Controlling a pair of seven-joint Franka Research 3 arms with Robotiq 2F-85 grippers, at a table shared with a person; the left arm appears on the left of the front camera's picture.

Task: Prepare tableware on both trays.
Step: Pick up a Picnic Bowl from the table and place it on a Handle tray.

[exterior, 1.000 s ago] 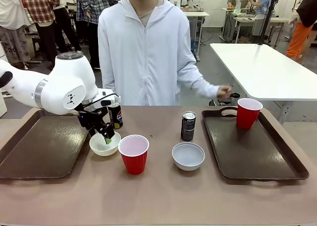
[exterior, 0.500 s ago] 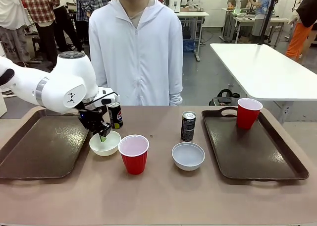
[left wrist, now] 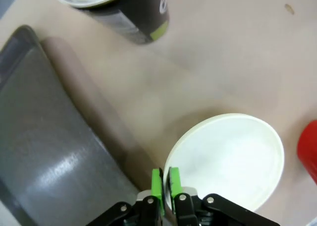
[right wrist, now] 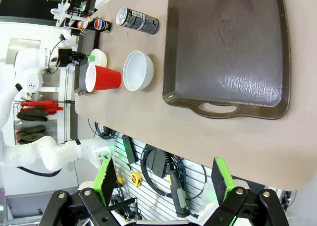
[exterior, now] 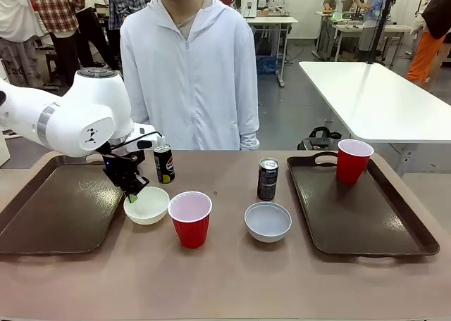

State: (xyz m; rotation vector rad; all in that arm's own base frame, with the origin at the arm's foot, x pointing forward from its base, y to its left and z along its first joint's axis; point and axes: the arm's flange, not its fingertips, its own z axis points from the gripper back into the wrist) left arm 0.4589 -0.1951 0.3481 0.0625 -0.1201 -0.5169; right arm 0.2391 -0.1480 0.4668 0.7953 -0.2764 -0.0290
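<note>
- Off near edge of table, R gripper hangs w/ jaws wide, empty. No risk unless it swings in low over R tray.
- Nearest on table: red cup, at 4 o'clock of L bowl, just beside it. If bowl swings that way on lift, cup tips, being tall & prob. light.
- L gripper has jaws narrow, pinching L bowl's rim on the side toward L tray. Thin one-edge pinch: bowl may hang tilted, pivot in the pinch or slip out when lifted.
- L tray lies at 9 o'clock of bowl, its raised rim between. Carry too low and bowl's base catches rim, then pops from grip or shoves tray.
- R bowl & plain can sit mid-table, not on R tray yet. Well apart from L arm, so low risk now.
- Pepsi can at 1 o'clock of L bowl, near the wrist. A swing of the arm could knock it over.
- Far: 2nd red cup upright at 11 o'clock on R tray. Person stands at far edge by Pepsi can. A reach-in while arm moves = clash risk.
</note>
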